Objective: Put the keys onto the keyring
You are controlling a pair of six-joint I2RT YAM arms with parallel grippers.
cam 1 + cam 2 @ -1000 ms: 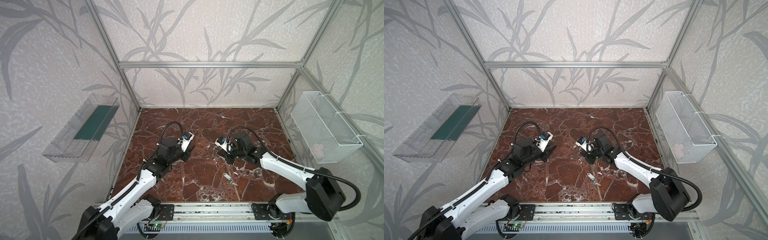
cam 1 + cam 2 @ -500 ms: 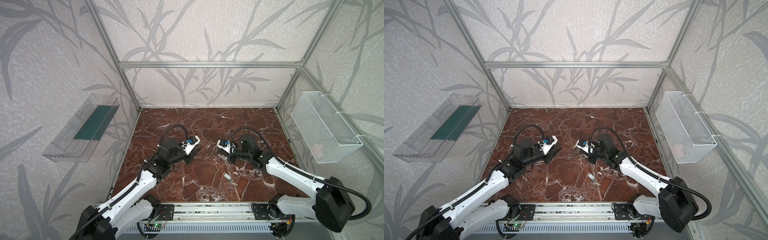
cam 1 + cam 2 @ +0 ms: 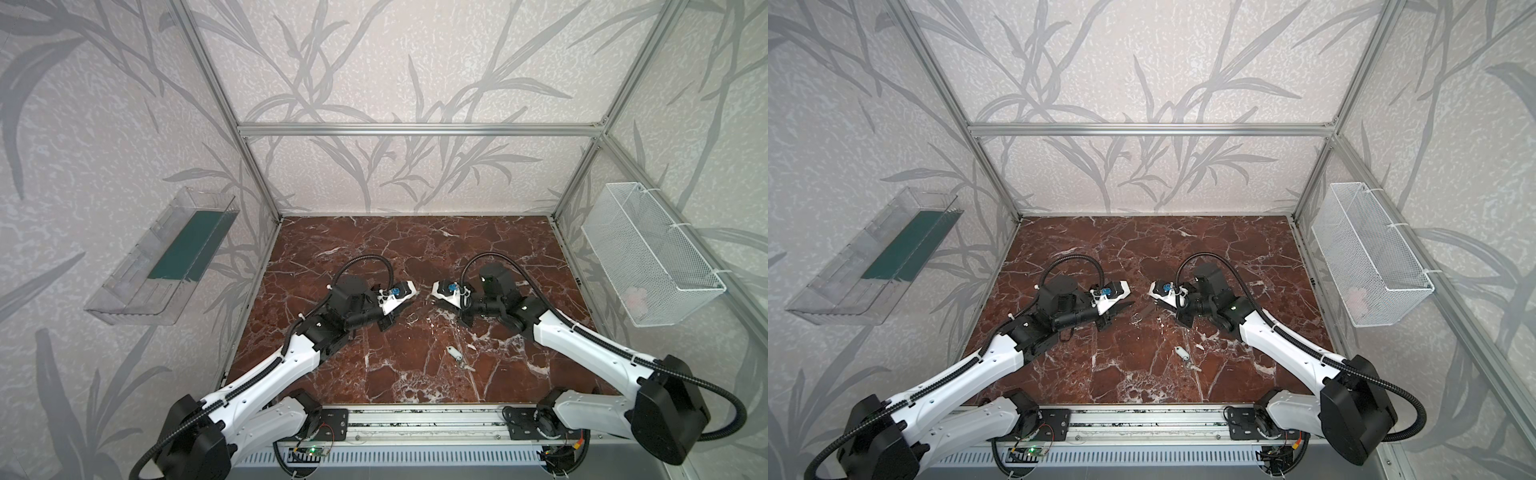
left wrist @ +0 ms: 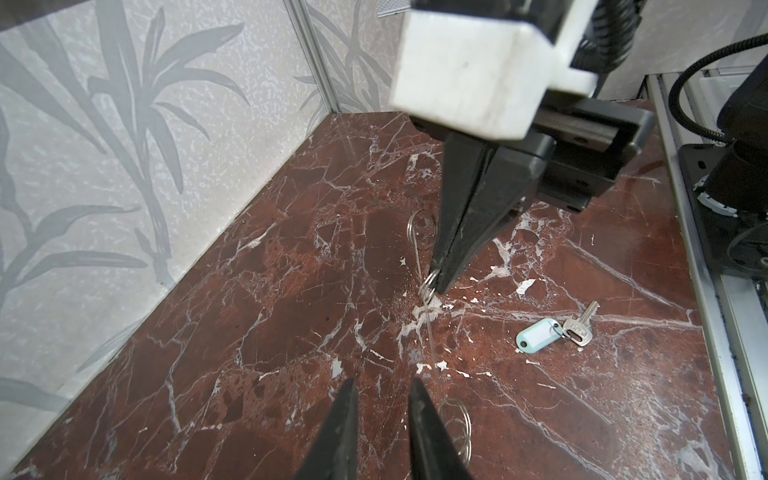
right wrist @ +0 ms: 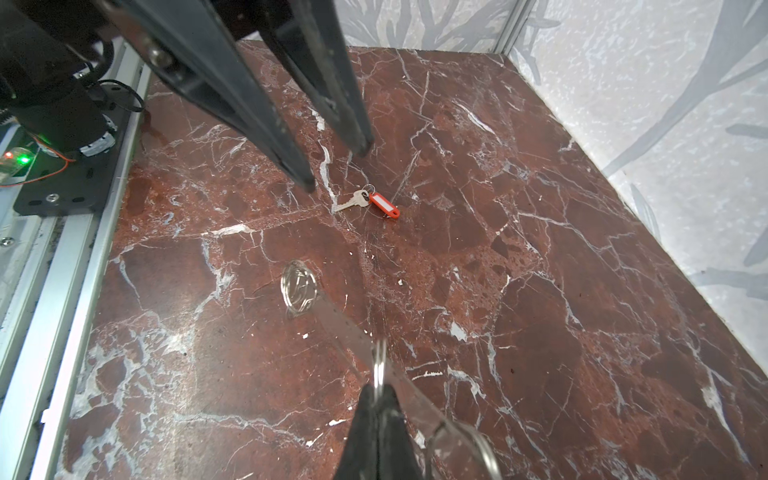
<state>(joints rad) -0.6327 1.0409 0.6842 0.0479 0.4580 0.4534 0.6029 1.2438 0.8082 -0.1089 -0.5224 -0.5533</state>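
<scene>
Right claw (image 5: 376, 392) pinched shut on the keyring (image 5: 379, 365), low over mid-desk (image 5: 540, 208). Left claw (image 4: 382, 380) faces it, jaws apart, empty. Red-tag key (image 5: 384, 206) lies flat near the left claw's tips. Pale-tag key (image 4: 540, 334) lies flat nearer the front rail. Neither key is on the keyring.

You saw a glossy, marble-look tabletop (image 5: 498, 249), a shiny metal keyring (image 5: 297, 286), a silvery metal key (image 5: 353, 201) and its smooth plastic tag (image 5: 384, 206).
</scene>
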